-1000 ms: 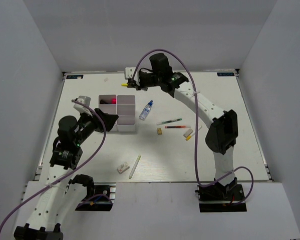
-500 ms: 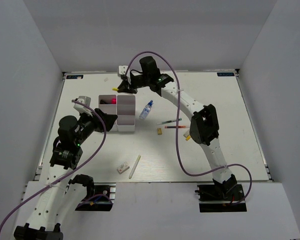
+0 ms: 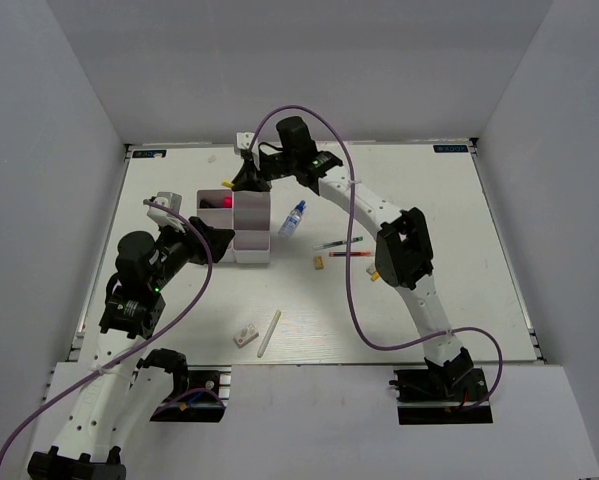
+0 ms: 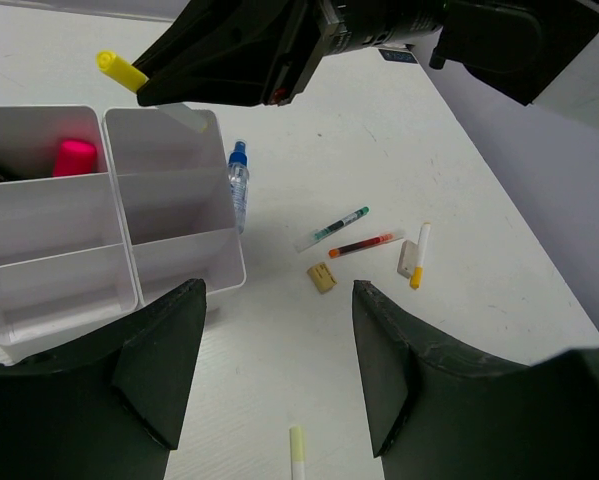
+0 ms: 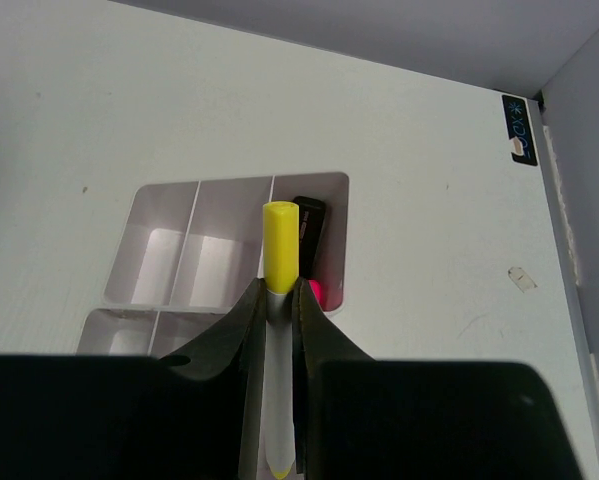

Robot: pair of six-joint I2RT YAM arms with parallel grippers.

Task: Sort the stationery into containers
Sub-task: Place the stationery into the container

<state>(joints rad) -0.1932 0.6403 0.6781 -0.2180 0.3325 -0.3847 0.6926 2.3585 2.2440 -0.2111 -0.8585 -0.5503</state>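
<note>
Left gripper (image 4: 279, 292) hangs released, nothing between its fingers, the box (image 4: 184, 268) just ahead of it. Right gripper (image 5: 279, 292) is clenched on a yellow marker (image 5: 280, 238), with the box cells below it. The step looks like dropping the marker in. Next it likely needs to lower over one cell and let go. Pens (image 4: 331, 228) lie loose, well to its right.

Left arm (image 3: 139, 268) folded, left end effector (image 4: 279, 292) spread wide, right arm (image 3: 364, 203) stretched far, right end effector (image 5: 277, 292) pinching a marker (image 5: 279, 235)
</note>
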